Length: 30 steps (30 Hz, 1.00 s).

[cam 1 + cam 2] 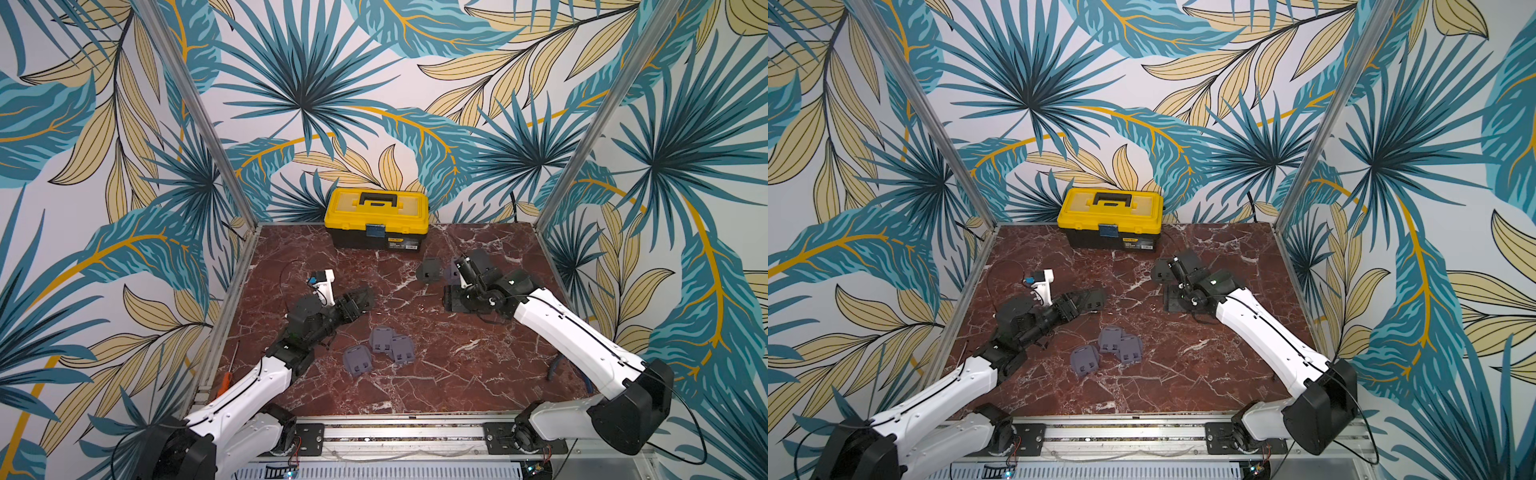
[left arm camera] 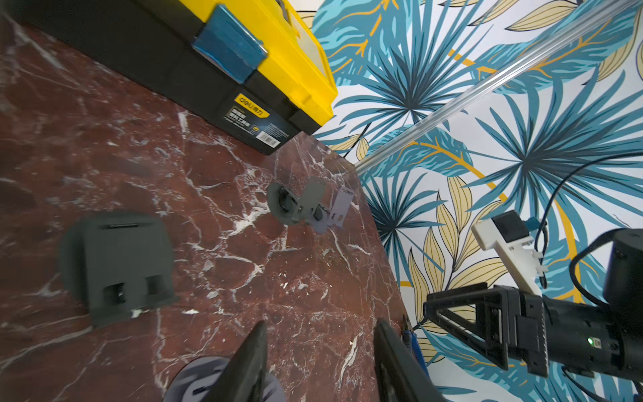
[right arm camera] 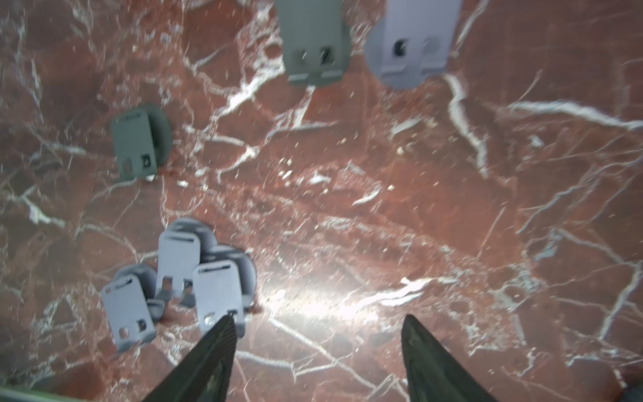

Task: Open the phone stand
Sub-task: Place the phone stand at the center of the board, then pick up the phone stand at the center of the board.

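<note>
Left gripper [image 2: 320, 325] and right gripper [image 3: 319, 317] stand spread, empty; folded dark grey phone stand [image 2: 118, 264] lies flat on veined marble table [image 1: 457, 374] beside left gripper; three lavender stands [image 1: 380, 341] cluster near.

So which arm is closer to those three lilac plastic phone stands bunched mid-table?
Left. The left fingers sit just beyond the three lilac plastic phone stands; the right fingers are only a little farther off, to the right.

Bright, even light — glare on the marble [image 3: 313, 299]; wrist views blurred.
</note>
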Motion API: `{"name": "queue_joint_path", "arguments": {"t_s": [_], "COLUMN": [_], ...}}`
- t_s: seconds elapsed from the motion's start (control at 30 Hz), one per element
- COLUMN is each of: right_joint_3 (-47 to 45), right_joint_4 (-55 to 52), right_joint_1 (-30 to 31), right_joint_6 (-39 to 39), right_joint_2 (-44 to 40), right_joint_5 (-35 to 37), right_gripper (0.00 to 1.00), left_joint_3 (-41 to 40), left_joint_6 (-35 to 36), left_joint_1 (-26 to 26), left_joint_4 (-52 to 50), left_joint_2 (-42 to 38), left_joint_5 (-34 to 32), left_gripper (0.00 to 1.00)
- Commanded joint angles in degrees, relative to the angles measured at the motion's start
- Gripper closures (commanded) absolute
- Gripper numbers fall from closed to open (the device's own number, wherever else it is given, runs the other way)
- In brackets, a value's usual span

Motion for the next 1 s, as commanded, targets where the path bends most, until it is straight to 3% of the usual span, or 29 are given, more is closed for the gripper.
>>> {"name": "queue_joint_path", "arguments": {"t_s": [0.0,0.2,0.43,0.97], "right_joint_3": [0.0,1.9,5.2,8.3], "right_joint_4": [-2.4,-3.7,-5.2,-4.7], "right_joint_1": [4.1,11.4,16.9,19.3], "right_joint_6": [5.2,5.9,3.6,-1.0], "right_joint_2": [2.9,9.8,16.3,26.0], "right_joint_5": [0.8,-1.2,-3.0,-8.4], "right_gripper": [0.25,0.19,0.19,0.22], "left_joint_3": [-2.0,-5.5,-7.4,-8.8], "left_joint_6": [1.3,1.0,0.0,-0.7], "left_joint_1": [2.0,4.8,5.6,5.6], "left_joint_4": [-8.1,-11.0,-11.0,-11.0], "left_joint_2": [-4.5,-10.2,-11.7,-12.9], "left_joint_5": [-1.8,-1.2,-0.6,-1.4], "left_gripper": [0.49,0.49,0.49,0.49]}}
